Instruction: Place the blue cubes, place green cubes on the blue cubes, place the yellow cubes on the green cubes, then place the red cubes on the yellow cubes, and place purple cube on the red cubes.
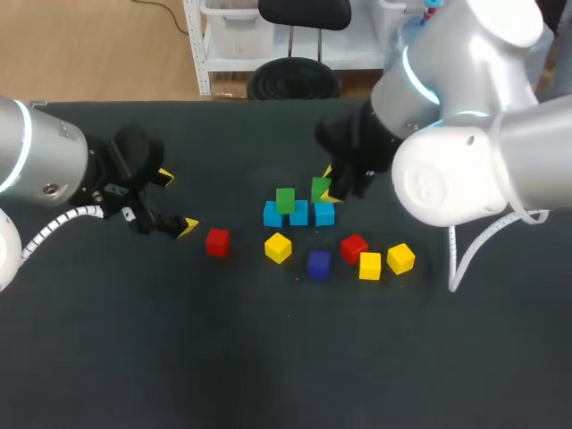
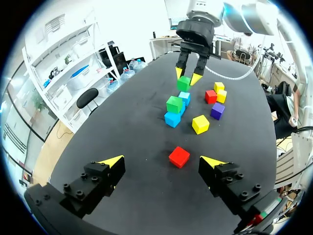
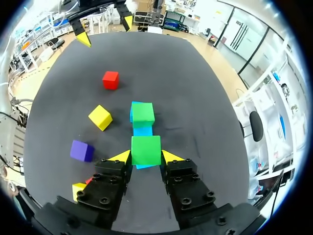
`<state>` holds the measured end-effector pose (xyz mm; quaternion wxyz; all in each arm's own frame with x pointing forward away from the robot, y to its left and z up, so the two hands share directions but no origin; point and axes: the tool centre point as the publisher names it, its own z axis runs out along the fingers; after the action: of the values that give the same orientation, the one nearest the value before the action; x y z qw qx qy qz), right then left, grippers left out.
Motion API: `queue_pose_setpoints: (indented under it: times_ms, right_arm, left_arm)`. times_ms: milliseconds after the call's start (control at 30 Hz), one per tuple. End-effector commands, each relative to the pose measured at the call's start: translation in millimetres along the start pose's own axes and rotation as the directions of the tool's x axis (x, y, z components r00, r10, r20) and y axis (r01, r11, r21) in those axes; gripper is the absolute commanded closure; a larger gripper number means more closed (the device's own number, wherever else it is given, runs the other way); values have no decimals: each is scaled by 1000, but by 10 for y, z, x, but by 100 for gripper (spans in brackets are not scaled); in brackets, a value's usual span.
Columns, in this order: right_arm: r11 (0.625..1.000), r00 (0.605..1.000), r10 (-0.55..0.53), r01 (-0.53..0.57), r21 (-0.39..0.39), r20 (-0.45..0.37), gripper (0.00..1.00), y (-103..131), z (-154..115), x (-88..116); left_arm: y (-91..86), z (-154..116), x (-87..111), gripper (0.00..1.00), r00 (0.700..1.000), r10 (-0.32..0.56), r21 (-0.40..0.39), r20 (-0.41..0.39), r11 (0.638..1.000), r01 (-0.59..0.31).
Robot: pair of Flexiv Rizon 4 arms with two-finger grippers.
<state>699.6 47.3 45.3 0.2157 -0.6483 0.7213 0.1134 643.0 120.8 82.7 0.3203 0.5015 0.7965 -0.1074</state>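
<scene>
Three blue cubes [image 1: 298, 213] lie in a row at mid-table. One green cube [image 1: 285, 199] sits on the left end of the row. My right gripper [image 1: 329, 184] is shut on a second green cube [image 1: 321, 188] over the right-hand blue cube [image 1: 324, 214]; I cannot tell whether they touch. In the right wrist view this green cube [image 3: 145, 150] is clamped between the yellow tips, with blue [image 3: 143, 130] showing beneath and ahead. My left gripper [image 1: 176, 202] stands open and empty at the left, with a red cube [image 2: 179, 156] just ahead of it.
Loose cubes lie in front of the row: a red one [image 1: 217, 241], a yellow one [image 1: 278, 247], a purple one [image 1: 318, 264], a second red [image 1: 354, 248] and two more yellow [image 1: 369, 265], [image 1: 400, 258].
</scene>
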Motion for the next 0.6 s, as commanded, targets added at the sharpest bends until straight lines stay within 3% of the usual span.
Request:
queue_pose_setpoints:
  times_ms: [33,600]
  right_arm:
    - [1000,1000,2,-2,-11,-1,100,-5,43,-30]
    - [999,1000,1,-2,-46,-19,100,56,181,-39]
  left_arm:
    - [3,1,11,0,1000,1,0,4,1000,-1]
    - [3,1,11,0,1000,1,0,4,1000,-1]
